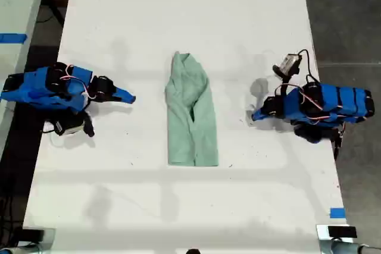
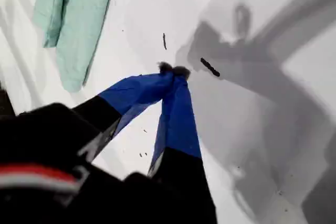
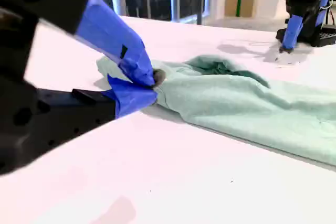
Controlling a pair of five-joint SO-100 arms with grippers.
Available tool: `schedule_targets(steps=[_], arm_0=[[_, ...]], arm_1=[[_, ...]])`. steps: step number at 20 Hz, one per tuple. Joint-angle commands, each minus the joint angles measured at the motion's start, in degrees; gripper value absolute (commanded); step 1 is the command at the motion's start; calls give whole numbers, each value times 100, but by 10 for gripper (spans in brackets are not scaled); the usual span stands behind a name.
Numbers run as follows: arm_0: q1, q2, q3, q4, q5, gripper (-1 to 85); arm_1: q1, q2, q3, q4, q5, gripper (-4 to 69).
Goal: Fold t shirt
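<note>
Two grippers, both with jaws closed and empty: my first gripper point(image 2: 173, 71) and my second gripper point(image 3: 149, 86); between them one t shirt point(image 1: 190, 111) lies folded mid-table point(image 1: 178, 206).

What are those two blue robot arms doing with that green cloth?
They are folding a small mint-green t shirt. It lies on the white table as a long narrow strip, so its sides already look folded in. Neither arm is holding it now. My first gripper rests shut on the bare table at the exterior view's right, and my second gripper sits shut on the other side of the shirt, both apart from it.
</note>
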Motion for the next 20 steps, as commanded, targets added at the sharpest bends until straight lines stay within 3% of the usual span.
schedule_targets(steps=[1,8,11,13,14,15,16,20], arm_0=[[-35,62,18,9,-308,-2],[229,62,9,-97,-387,-2],[123,-158,-53,220,-1081,-3],[185,-1740,-756,-281,-1274,-3],[413,-3155,-1521,-580,-1415,-3],[606,-4579,-2408,-712,-1547,-3],[765,-5854,-3340,-677,-1608,-3],[1582,-9378,-6873,97,-2048,-3]], arm_1=[[-580,62,-26,97,545,-19],[-606,62,158,-26,896,-24],[-360,9,202,-492,756,-22],[-360,-563,-237,-765,589,-22],[-413,-1222,-483,-1318,316,-15],[-633,-1986,-791,-2004,193,35],[-809,-2769,-1292,-2215,396,53],[-1459,-6381,-3832,-2030,1081,81]])
